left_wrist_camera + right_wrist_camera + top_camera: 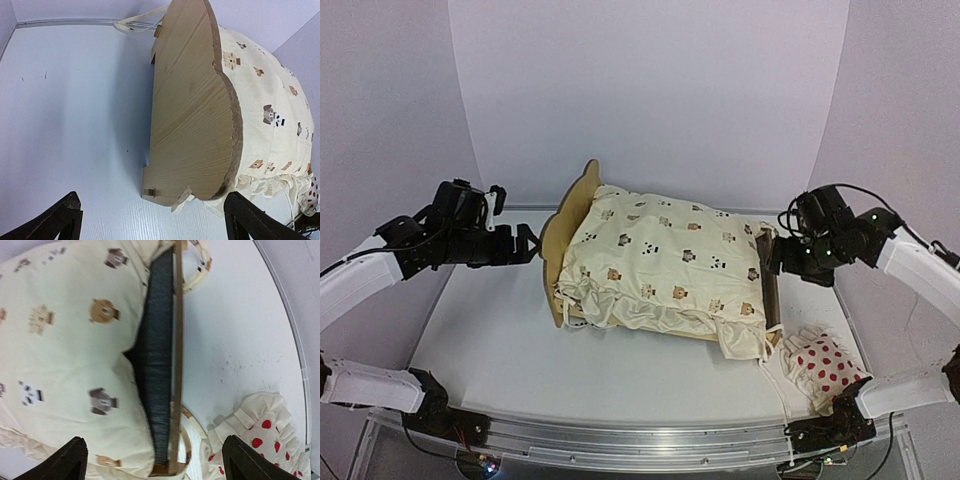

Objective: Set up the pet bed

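Nearest me: white red-dotted pillow, five o'clock of the light plywood pet bed. My left gripper and right gripper gape wide, empty.

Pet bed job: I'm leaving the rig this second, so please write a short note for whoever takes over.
Left gripper: open, empty, beside the tall end board of the pet bed.
Right gripper: open, empty, at the opposite end.
Done: the cushion lies on the bed, which stands mid-table.
To do: the red-dotted pillow lies on the table by the bed's near right corner; it probably goes on the cushion.
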Tool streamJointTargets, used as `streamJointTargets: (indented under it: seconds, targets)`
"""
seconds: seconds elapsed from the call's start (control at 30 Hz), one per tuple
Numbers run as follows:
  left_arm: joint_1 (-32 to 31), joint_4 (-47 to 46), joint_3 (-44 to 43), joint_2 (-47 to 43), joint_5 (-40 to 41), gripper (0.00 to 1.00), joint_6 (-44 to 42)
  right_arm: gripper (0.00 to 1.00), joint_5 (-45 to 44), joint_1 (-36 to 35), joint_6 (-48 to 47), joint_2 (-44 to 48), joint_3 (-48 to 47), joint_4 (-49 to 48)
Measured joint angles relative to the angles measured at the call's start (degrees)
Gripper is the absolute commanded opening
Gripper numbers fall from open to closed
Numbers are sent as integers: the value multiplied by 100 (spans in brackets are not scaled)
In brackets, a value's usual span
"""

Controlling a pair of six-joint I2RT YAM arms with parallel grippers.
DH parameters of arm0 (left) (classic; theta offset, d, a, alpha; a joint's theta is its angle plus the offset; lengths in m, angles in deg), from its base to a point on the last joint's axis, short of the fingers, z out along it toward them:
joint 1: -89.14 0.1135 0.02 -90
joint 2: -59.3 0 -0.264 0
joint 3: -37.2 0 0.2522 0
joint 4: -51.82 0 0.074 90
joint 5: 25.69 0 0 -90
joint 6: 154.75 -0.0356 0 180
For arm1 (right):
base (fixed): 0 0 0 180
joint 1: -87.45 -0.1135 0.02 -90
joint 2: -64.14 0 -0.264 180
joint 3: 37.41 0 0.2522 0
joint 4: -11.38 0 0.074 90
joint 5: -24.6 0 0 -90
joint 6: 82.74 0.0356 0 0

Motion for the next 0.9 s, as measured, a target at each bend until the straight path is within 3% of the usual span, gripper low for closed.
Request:
streamJointTargets:
  seconds: [0.17, 0.4, 0.57, 0.7, 0.9]
  targets:
    - [24, 283, 114, -535, 104, 100, 41, 92, 129, -392, -95, -1268, -1639, -9]
    - [23, 679, 335, -526, 48, 99, 4, 92, -109, -2084, -779, -4416, -5192, 51]
    - [24, 679, 428, -597, 75, 99, -8, 92, -14, -2846, -1409, -5954, -7189, 189]
    - [24, 678, 432, -706, 130, 95, -12, 89, 177, -3056, -1818, -6477, -7622, 98]
    - [24, 676, 491, -849, 136, 89, 31, 80, 264, -2997, -2249, -6534, -7082, -257]
